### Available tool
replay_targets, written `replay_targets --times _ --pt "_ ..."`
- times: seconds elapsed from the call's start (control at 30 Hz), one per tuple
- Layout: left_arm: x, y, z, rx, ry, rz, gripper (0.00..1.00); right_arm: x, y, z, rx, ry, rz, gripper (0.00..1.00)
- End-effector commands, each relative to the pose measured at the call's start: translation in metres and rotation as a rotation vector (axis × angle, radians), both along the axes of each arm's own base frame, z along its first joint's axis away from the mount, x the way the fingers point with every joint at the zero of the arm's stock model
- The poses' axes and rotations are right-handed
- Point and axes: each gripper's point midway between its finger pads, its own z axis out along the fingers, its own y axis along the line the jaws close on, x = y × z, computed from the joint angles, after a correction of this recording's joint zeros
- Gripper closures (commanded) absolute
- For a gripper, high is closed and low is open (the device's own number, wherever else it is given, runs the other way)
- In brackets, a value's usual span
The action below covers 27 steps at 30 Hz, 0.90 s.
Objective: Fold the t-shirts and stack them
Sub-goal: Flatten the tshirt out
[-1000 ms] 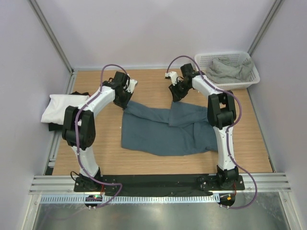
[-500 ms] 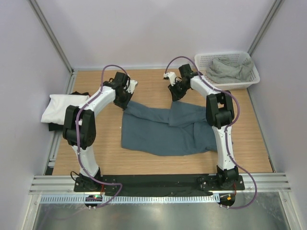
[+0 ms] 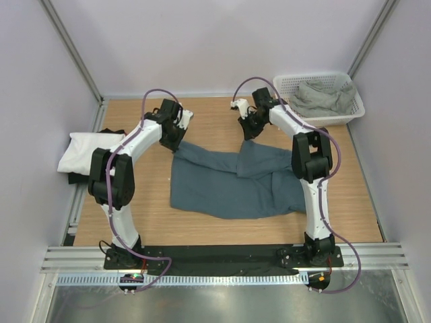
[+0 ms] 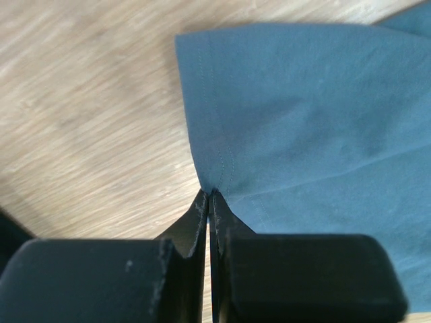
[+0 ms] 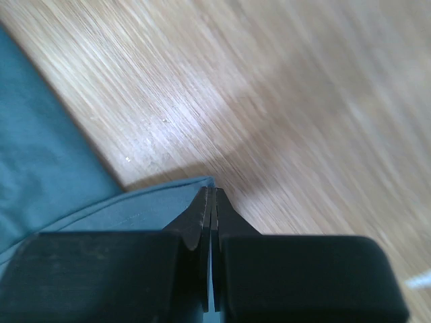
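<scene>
Now both far corners pinched

R jaws, part open 1 s ago, now shut on far corner of slate-blue t-shirt [image 3: 229, 182], lying rumpled mid-counter [image 3: 215, 118]. L jaws unchanged, clamped on other far corner. Shirt hasn't shifted.

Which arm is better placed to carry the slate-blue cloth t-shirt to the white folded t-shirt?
Probably left: the left fingers pinch the slate-blue cloth t-shirt at the corner nearest the white folded t-shirt; the right fingers pinch near the white mesh basket.
</scene>
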Motion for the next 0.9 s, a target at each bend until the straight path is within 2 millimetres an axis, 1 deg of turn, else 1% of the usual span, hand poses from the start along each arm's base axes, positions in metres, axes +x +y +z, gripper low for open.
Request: replay_targets --times 0.0,0.03,0.07,0.1,0.13,0.17,0.2,0.23,0.27,0.3,0.37,0.4,0.43,0.47,0.5,0.53,0.57,0.6,0.63,0.67,0.73,0.77,0.8,0.83,0.87 --pt "0.023 0.003 0.033 0.016 -0.097 0.006 1.0 0.015 -0.008 0.118 0.048 -0.243 -0.043 0.99" --pt "0.024 0.003 0.038 0.017 -0.105 0.004 1.0 0.016 -0.011 0.131 0.052 -0.272 -0.052 0.99" --pt "0.026 0.005 0.043 0.018 -0.117 0.008 1.0 0.018 -0.014 0.148 0.058 -0.311 -0.059 0.99" --pt "0.028 0.006 0.049 0.017 -0.127 0.006 1.0 0.017 -0.018 0.172 0.062 -0.361 -0.069 0.99" --pt "0.033 0.006 0.06 0.018 -0.155 -0.002 1.0 0.017 -0.023 0.186 0.058 -0.396 -0.086 0.99" --pt "0.035 0.007 0.069 0.018 -0.175 -0.006 1.0 0.019 -0.026 0.202 0.061 -0.436 -0.099 0.99" --pt "0.035 0.008 0.075 0.025 -0.186 -0.011 1.0 0.02 -0.032 0.214 0.057 -0.466 -0.114 0.99" --pt "0.042 0.008 0.091 0.024 -0.223 -0.018 1.0 0.018 -0.039 0.237 0.052 -0.518 -0.136 0.99" --pt "0.043 0.008 0.1 0.026 -0.242 -0.025 1.0 0.02 -0.044 0.256 0.064 -0.559 -0.158 0.99" --pt "0.048 0.009 0.117 0.026 -0.275 -0.025 1.0 0.021 -0.05 0.271 0.068 -0.589 -0.179 0.99" --pt "0.047 0.011 0.137 0.036 -0.304 -0.032 1.0 0.017 -0.063 0.317 0.086 -0.683 -0.229 0.99" --pt "0.048 0.012 0.148 0.037 -0.323 -0.032 1.0 0.014 -0.067 0.33 0.088 -0.711 -0.245 0.99" --pt "0.051 0.014 0.168 0.039 -0.369 -0.027 1.0 0.006 -0.074 0.359 0.099 -0.773 -0.263 0.99" --pt "0.051 0.016 0.177 0.046 -0.39 -0.031 1.0 0.002 -0.082 0.372 0.089 -0.809 -0.29 0.99" --pt "0.05 0.017 0.199 0.042 -0.439 -0.03 1.0 -0.003 -0.087 0.383 0.084 -0.839 -0.3 0.99" --pt "0.048 0.021 0.211 0.051 -0.465 -0.023 1.0 -0.009 -0.092 0.395 0.084 -0.875 -0.31 0.99" --pt "0.046 0.023 0.221 0.058 -0.486 -0.029 1.0 -0.023 -0.099 0.415 0.086 -0.92 -0.327 0.99" --pt "0.045 0.025 0.245 0.05 -0.539 -0.023 1.0 -0.031 -0.103 0.425 0.086 -0.945 -0.334 0.99" --pt "0.042 0.027 0.256 0.053 -0.561 -0.017 1.0 -0.038 -0.106 0.434 0.09 -0.969 -0.342 0.99" --pt "0.039 0.029 0.264 0.058 -0.573 -0.015 1.0 -0.052 -0.114 0.448 0.095 -1.001 -0.354 0.99" --pt "0.029 0.031 0.292 0.068 -0.636 -0.021 1.0 -0.063 -0.122 0.459 0.103 -1.029 -0.378 0.99" --pt "0.024 0.033 0.299 0.087 -0.653 -0.023 1.0 -0.07 -0.128 0.466 0.108 -1.046 -0.386 0.99" --pt "0.019 0.035 0.31 0.119 -0.68 -0.049 1.0 -0.083 -0.129 0.479 0.124 -1.076 -0.387 0.99" --pt "0.009 0.033 0.325 0.127 -0.718 -0.065 1.0 -0.09 -0.131 0.488 0.137 -1.096 -0.395 0.99" --pt "0.002 0.033 0.334 0.131 -0.738 -0.077 1.0 -0.098 -0.133 0.496 0.151 -1.115 -0.401 0.99"
